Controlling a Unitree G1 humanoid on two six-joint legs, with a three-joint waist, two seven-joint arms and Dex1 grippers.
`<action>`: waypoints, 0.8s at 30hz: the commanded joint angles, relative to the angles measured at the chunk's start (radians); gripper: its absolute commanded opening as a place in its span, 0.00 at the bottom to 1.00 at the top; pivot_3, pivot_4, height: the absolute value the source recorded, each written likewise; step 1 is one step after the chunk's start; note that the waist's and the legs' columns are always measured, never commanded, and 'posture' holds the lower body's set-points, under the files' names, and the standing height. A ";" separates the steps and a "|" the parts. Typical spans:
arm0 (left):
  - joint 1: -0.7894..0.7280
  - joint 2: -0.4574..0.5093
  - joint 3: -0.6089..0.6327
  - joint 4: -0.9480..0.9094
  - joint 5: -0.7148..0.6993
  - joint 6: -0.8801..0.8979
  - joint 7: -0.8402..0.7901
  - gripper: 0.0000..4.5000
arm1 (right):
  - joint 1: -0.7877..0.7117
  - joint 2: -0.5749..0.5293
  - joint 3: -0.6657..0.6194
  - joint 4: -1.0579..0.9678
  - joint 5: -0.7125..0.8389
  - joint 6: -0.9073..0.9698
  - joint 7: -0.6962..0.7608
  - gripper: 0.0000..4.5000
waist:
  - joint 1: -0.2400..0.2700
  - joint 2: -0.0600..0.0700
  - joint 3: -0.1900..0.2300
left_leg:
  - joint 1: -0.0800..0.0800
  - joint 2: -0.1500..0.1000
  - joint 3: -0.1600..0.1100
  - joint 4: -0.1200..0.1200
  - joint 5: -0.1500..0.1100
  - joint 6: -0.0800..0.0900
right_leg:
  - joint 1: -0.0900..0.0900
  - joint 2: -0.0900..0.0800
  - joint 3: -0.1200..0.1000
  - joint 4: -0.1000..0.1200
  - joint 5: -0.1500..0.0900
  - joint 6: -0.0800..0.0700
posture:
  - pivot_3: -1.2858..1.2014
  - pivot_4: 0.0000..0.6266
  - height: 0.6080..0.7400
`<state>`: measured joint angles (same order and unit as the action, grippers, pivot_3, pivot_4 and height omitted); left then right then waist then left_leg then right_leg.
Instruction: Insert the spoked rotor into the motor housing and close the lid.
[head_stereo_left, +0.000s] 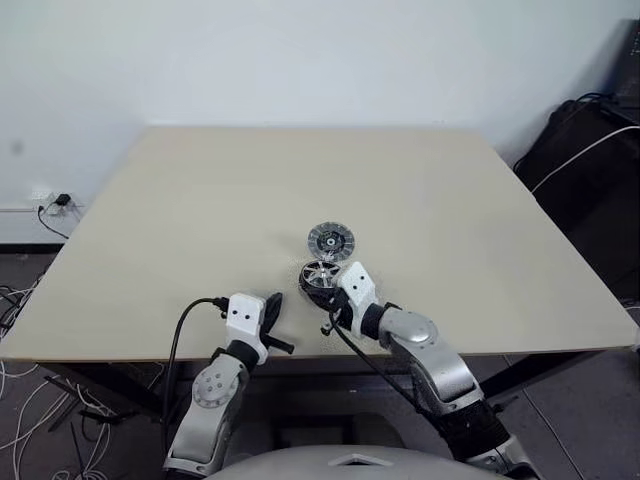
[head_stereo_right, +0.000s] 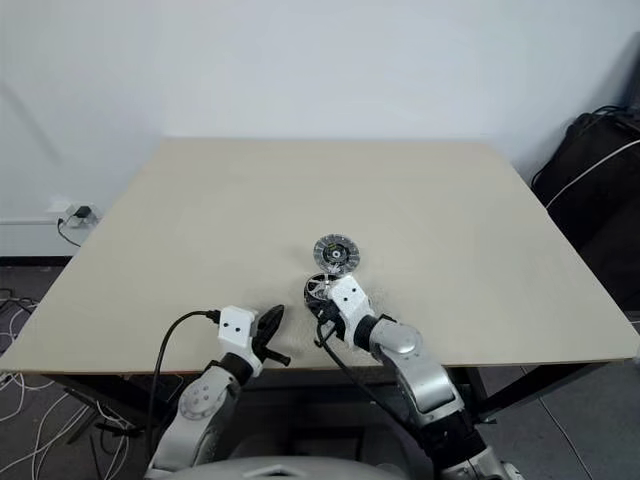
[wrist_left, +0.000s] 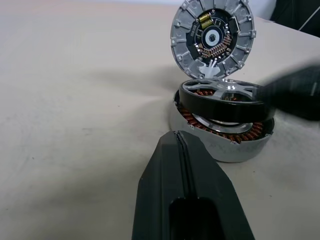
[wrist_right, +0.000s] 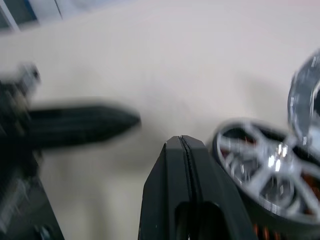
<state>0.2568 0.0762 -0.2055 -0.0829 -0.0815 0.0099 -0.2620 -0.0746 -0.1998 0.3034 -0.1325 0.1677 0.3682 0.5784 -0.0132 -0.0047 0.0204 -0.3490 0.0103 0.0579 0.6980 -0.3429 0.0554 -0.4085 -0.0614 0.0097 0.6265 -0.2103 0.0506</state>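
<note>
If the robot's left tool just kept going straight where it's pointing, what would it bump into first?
Probably the motor housing, with the spoked rotor sitting tilted in it. The shut left tool points that way over bare table. How near is hard to judge.

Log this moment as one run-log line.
rotor: tilted on housing, not seated | lid: on table behind housing, not fitted | left gripper: shut, empty | right gripper: shut, beside rotor

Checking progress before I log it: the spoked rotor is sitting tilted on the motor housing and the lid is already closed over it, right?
Not quite. The spoked rotor does sit tilted on the motor housing, but the lid is not on it; the left wrist view shows it beyond the housing, uncovered.
</note>
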 joint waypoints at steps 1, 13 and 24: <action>-0.010 -0.008 -0.004 -0.011 -0.002 -0.011 -0.003 0.00 | -0.032 0.021 -0.038 -0.022 -0.003 -0.012 -0.050 0.00 | 0.000 0.000 0.000 | 0.000 0.000 0.000 0.000 0.000 0.000 | 0.000 0.000 0.000 0.000 0.000 0.000 | 0.52 0.00 1.00; -0.010 -0.010 -0.001 -0.011 -0.006 -0.011 -0.002 0.00 | -0.066 0.033 0.000 0.080 -0.091 0.005 -0.116 0.00 | -0.002 0.002 -0.001 | 0.000 -0.001 0.000 0.000 0.000 0.000 | 0.000 0.000 0.000 0.000 0.000 0.000 | 0.52 0.00 1.00; -0.010 -0.009 -0.001 -0.009 -0.007 -0.008 -0.003 0.00 | -0.042 0.000 0.014 0.035 -0.080 0.056 -0.071 0.00 | -0.001 0.002 -0.001 | 0.000 -0.001 0.000 0.000 0.000 0.000 | 0.000 0.000 0.000 0.000 0.000 0.000 | 0.52 0.00 1.00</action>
<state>0.2568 0.0760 -0.2056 -0.0829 -0.0842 0.0118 -0.2626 -0.1091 -0.1990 0.3177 -0.0505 0.0808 0.4244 0.5010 -0.0145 -0.0026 0.0192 -0.3488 0.0095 0.0583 0.6980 -0.3427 0.0550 -0.4085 -0.0613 0.0097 0.6269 -0.2102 0.0504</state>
